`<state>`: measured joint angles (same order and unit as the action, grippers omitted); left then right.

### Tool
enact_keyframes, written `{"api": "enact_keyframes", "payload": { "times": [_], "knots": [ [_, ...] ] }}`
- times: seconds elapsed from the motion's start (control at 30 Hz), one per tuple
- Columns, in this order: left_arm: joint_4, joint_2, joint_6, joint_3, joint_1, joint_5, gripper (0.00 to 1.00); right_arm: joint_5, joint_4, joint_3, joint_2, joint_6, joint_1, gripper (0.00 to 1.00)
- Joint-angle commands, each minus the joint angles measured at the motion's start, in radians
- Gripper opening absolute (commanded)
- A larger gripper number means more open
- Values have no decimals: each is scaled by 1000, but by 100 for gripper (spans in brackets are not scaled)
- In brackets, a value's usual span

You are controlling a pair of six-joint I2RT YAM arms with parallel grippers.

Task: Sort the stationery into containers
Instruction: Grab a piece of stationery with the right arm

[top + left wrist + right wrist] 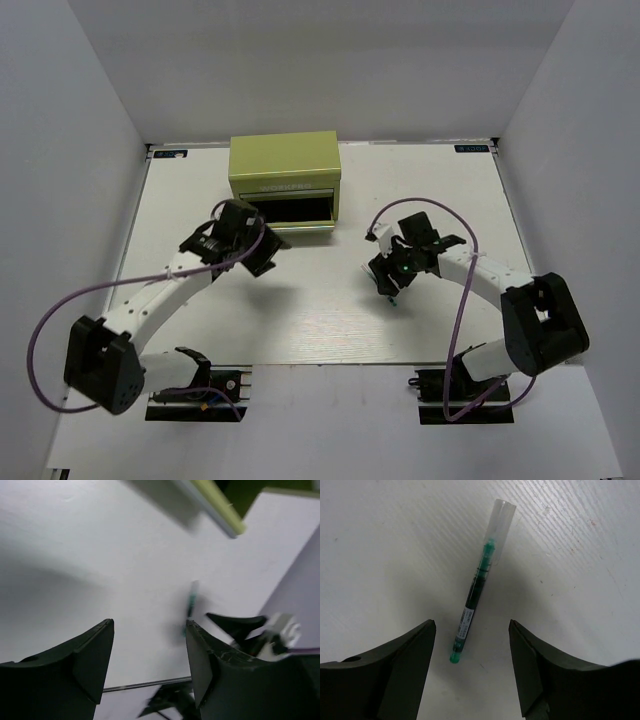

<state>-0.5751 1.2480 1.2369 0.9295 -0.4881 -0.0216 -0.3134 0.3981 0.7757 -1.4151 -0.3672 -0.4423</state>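
A thin dark pen with a green end and a clear cap lies on the white table. My right gripper is open just above it, the pen's green end between the fingers, not touching. In the top view the right gripper covers most of the pen. The olive-green tool chest stands at the back, its lower drawer pulled open and dark inside. My left gripper is open and empty just left of the drawer's front; in its wrist view the pen shows blurred. No other pens show.
The drawer's light-green front edge crosses the top of the left wrist view. The right arm shows there at the right. Purple cables loop off both arms. White walls enclose the table on three sides.
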Motion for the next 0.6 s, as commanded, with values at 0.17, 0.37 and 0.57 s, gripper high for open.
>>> {"api": "enact_keyframes", "payload": {
  "times": [0.17,0.37,0.57],
  "knots": [
    [-167,-323,-172,-225,-1,41,69,206,-117,31,-90,96,-105,60],
    [-189,-443,-162,-291,-1,41,73,273,-137,22,-128,86,-156,50],
    [-233,-461,-162,-291,-1,60,75,225,-116,13,-133,73,-170,23]
  ]
}}
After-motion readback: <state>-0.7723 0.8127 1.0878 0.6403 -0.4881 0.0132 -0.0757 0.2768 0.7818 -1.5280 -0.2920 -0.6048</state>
